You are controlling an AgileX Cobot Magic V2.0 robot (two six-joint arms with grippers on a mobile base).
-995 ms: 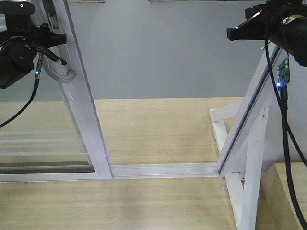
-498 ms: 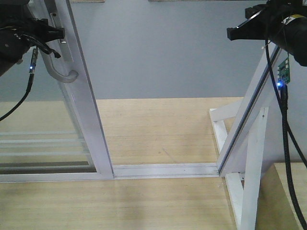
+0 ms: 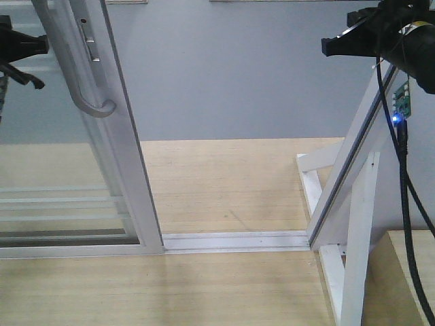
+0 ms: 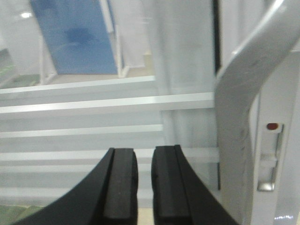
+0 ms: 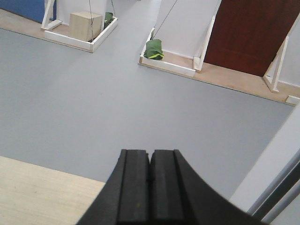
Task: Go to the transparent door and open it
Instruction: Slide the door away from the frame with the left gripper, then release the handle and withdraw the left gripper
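Note:
The transparent door (image 3: 126,156) stands at the left, a clear pane in a white frame with thin white bars (image 4: 93,101) low down. Its curved grey handle (image 3: 85,88) and lock plate (image 3: 87,44) sit on the frame's right stile. My left gripper (image 3: 42,46) hovers left of the handle and does not touch it. In the left wrist view its jaws (image 4: 144,152) stand a narrow gap apart, holding nothing, with the handle (image 4: 239,93) to their right. My right gripper (image 3: 327,47) hangs at the top right, and its jaws (image 5: 150,154) are pressed together and hold nothing.
A white floor track (image 3: 231,241) runs from the door to a slanted white support frame (image 3: 353,204) on the right. Wooden flooring (image 3: 224,183) lies beyond the track, then grey floor. Far off are a brown door (image 5: 253,33), a green object (image 5: 153,49) and a wooden box (image 5: 86,26).
My left gripper has let go of the handle and drawn back to the left. The door's edge and handle have shifted slightly right. The right arm has not moved.

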